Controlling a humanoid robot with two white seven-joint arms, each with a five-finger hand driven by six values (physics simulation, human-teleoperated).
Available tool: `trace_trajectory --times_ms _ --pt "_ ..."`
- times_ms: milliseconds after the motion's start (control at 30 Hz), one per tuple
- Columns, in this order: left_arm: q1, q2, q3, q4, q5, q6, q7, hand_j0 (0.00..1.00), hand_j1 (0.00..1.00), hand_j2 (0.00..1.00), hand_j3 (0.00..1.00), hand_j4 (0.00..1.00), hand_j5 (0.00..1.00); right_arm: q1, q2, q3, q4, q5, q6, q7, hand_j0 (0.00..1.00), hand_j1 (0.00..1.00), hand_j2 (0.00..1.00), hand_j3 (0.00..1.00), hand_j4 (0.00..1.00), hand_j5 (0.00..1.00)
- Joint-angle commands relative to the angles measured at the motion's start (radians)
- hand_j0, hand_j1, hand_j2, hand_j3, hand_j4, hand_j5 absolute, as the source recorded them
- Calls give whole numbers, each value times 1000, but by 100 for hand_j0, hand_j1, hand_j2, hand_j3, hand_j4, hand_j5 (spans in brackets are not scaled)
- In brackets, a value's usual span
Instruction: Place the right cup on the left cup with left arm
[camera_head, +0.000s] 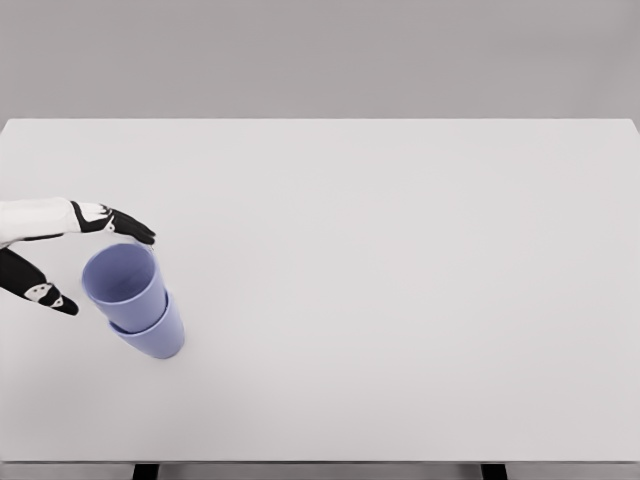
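Periwinkle cups sit nested at the lower left of the frame: the lower cup (152, 335) rests on the white table (400, 300), and the upper cup (125, 283) is seated inside it, tilted a little toward the left, so the stacking looks done. Just beyond and to the left, the left hand (75, 255) spreads its fingers wide around the upper rim, gripping nothing, apparently letting go. Farther back the tabletop runs to a grey wall.
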Motion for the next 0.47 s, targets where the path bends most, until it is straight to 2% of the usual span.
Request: trace_trajectory --times_ms 0,100,133,200,267,433 --pt "0 5 7 0 8 3 0 100 100 100 100 100 100 0 0 0 0 0 0 0 100 100 100 100 100 100" --pt "-12 8 15 6 17 3 0 100 100 100 100 100 100 0 0 0 0 0 0 0 100 100 100 100 100 100" --pt "-15 7 38 17 20 3 0 100 100 100 100 100 100 0 0 0 0 2 0 0 100 100 100 100 100 100" --pt "-46 -21 56 48 20 3 0 100 100 100 100 100 100 0 0 0 0 0 0 0 100 100 100 100 100 100" --pt "-97 -101 54 82 18 3 0 100 100 100 100 100 100 0 0 0 0 0 0 0 100 100 100 100 100 100" --pt "-133 -236 48 95 15 3 0 100 100 100 100 100 100 0 0 0 0 0 0 0 100 100 100 100 100 100"
